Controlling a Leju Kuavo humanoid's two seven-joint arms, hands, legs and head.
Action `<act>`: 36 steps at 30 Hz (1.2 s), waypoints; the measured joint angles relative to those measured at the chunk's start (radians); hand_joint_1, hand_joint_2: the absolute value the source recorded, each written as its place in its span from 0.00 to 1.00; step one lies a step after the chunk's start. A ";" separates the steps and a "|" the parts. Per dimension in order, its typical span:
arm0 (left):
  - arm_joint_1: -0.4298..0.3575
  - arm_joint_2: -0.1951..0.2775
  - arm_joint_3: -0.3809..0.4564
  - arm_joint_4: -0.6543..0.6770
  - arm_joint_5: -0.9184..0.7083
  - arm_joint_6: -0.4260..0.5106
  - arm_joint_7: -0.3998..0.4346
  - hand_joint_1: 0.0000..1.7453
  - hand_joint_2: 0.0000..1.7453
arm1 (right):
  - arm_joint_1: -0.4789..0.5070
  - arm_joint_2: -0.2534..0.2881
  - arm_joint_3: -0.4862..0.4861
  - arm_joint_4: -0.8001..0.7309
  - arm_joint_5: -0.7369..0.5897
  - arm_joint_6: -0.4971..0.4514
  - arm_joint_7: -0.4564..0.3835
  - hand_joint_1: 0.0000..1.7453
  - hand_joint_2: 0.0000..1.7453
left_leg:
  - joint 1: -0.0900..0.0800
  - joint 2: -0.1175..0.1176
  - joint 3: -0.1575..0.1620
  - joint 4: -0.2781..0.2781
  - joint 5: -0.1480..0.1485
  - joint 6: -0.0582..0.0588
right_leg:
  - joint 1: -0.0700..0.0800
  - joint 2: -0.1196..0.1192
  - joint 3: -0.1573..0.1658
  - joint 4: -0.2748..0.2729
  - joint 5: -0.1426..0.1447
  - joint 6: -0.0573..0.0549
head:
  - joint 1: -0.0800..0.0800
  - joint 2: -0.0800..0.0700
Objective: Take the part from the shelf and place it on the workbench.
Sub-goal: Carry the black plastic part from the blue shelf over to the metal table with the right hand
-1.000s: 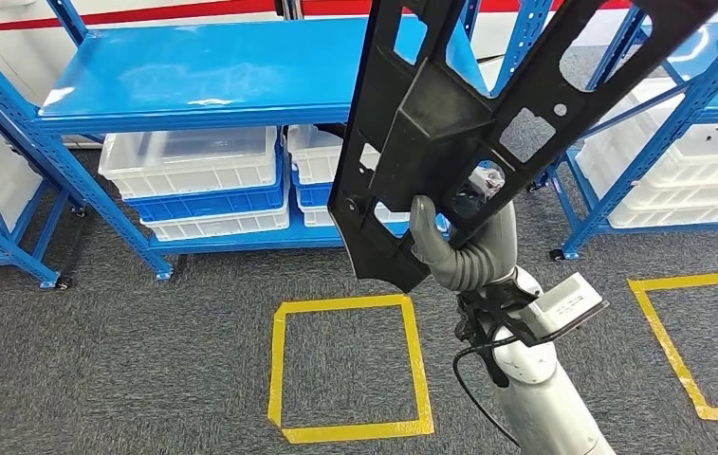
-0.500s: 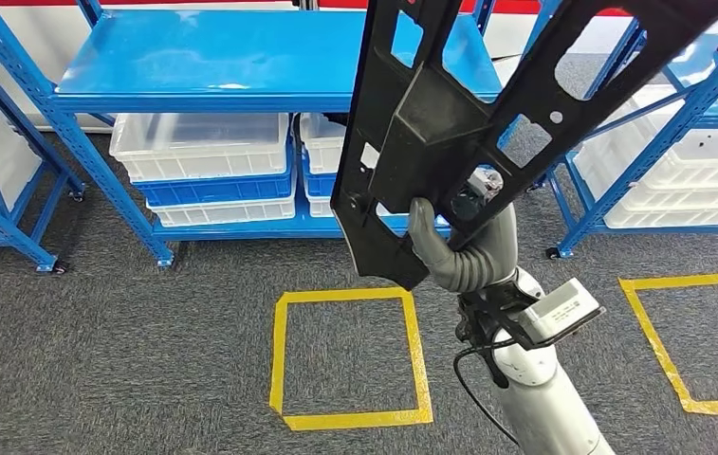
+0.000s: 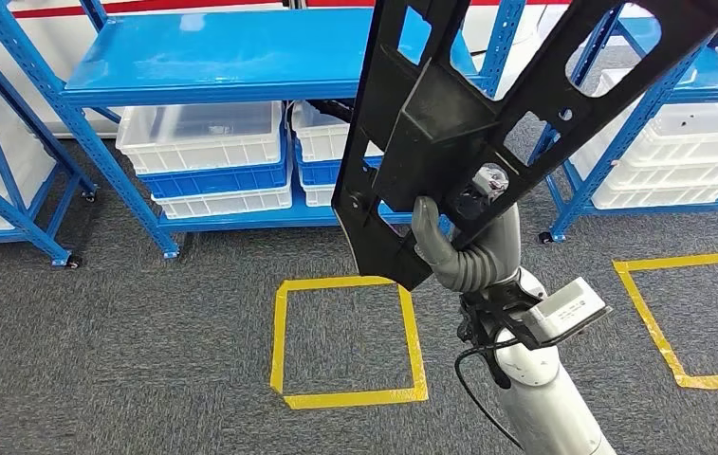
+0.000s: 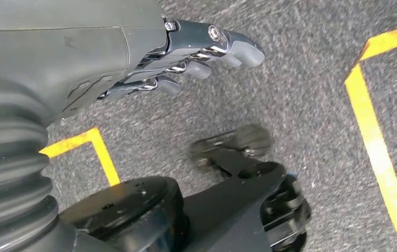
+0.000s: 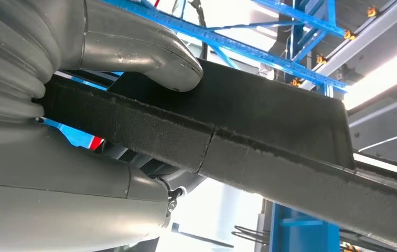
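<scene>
A: The large black plastic frame part with cut-out windows is off the shelf already — it stands nearly upright in the air, gripped near its lower end by the right hand, in front of the blue steel shelving rack.

B: How firm is that grip?

A: In the right wrist view the thick grey thumb lies over one face of the part's edge and the palm backs the other, so the hand is clamped on it. The left hand hangs over the grey carpet, fingers loosely together, holding nothing.

B: So the carry is the step in hand. What would make it go well?

A: The part is long and held low, so I judge it top-heavy — turn slowly and keep the wrist steady. Its upper end rises toward the head camera, so give that room. No workbench is in sight; the yellow tape square on the floor lies just left of the arm.
</scene>
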 joint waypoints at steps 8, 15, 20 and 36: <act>-0.008 -0.001 0.000 0.000 0.002 0.000 -0.001 0.00 1.00 | 0.001 0.002 0.000 -0.001 0.001 0.000 0.000 1.00 1.00 | 0.002 -0.012 0.232 -0.215 0.020 0.006 | 0.001 0.000 -0.079 0.024 0.060 0.043 | 0.003 0.000; -0.010 -0.002 0.000 0.001 0.003 0.002 -0.002 0.00 1.00 | 0.004 -0.001 -0.001 0.000 0.003 -0.001 0.000 1.00 1.00 | -0.002 -0.002 0.140 -0.223 0.098 0.063 | -0.003 0.002 -0.171 0.248 -0.095 0.041 | 0.010 0.000; -0.009 -0.004 0.001 0.001 0.003 0.005 -0.005 0.00 1.00 | 0.005 -0.003 -0.001 0.000 0.008 -0.001 -0.001 1.00 1.00 | -0.004 0.002 0.068 -0.221 0.158 0.055 | 0.007 0.001 -0.032 0.186 -0.051 0.058 | 0.010 0.000; -0.003 -0.007 0.014 0.002 -0.002 0.014 -0.006 0.00 1.00 | 0.019 0.001 0.000 0.001 0.020 -0.002 -0.003 1.00 1.00 | 0.014 0.000 0.165 -0.167 0.070 -0.013 | -0.002 -0.003 0.026 0.008 -0.025 0.009 | 0.005 0.000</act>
